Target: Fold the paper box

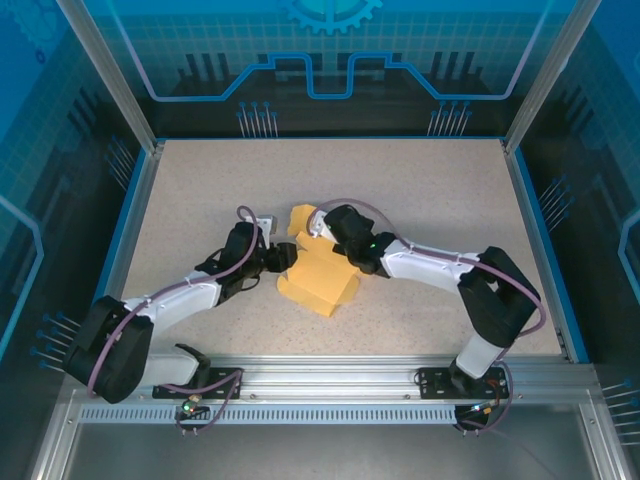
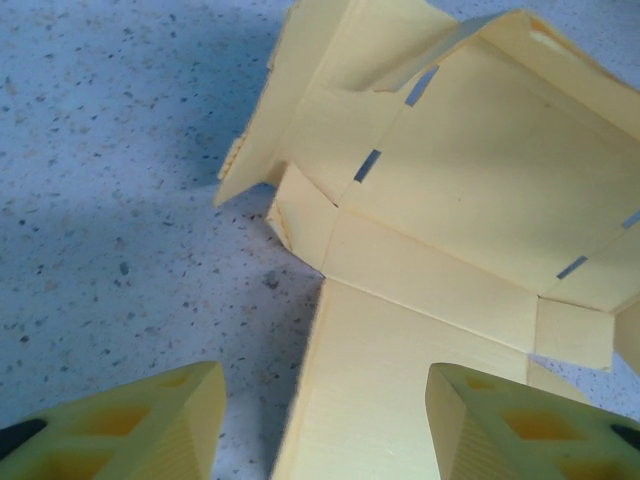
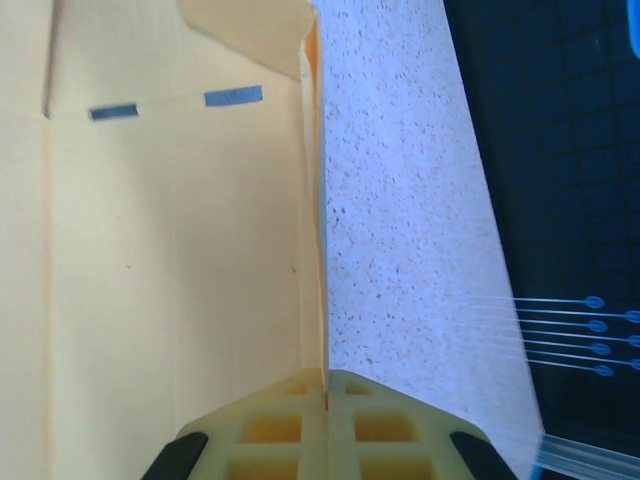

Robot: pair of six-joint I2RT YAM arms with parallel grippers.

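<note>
The paper box (image 1: 322, 277) is a pale yellow die-cut sheet, partly folded, lying mid-table between both arms. My left gripper (image 1: 284, 258) reaches it from the left. In the left wrist view this gripper (image 2: 325, 372) is open, its fingers (image 2: 150, 425) wide apart, and a flat flap of the paper box (image 2: 440, 190) runs between them without being pinched. My right gripper (image 1: 332, 236) comes in from the right at the sheet's far side. Seen from the right wrist, the right gripper (image 3: 326, 378) is shut on the thin edge of an upright panel of the paper box (image 3: 170, 250).
The speckled table (image 1: 430, 190) has a blue border and dark, blue-patterned walls around it. An aluminium rail (image 1: 330, 375) carrying both arm bases runs along the near edge. The dark side wall (image 3: 560, 200) stands beyond the table edge in the right wrist view.
</note>
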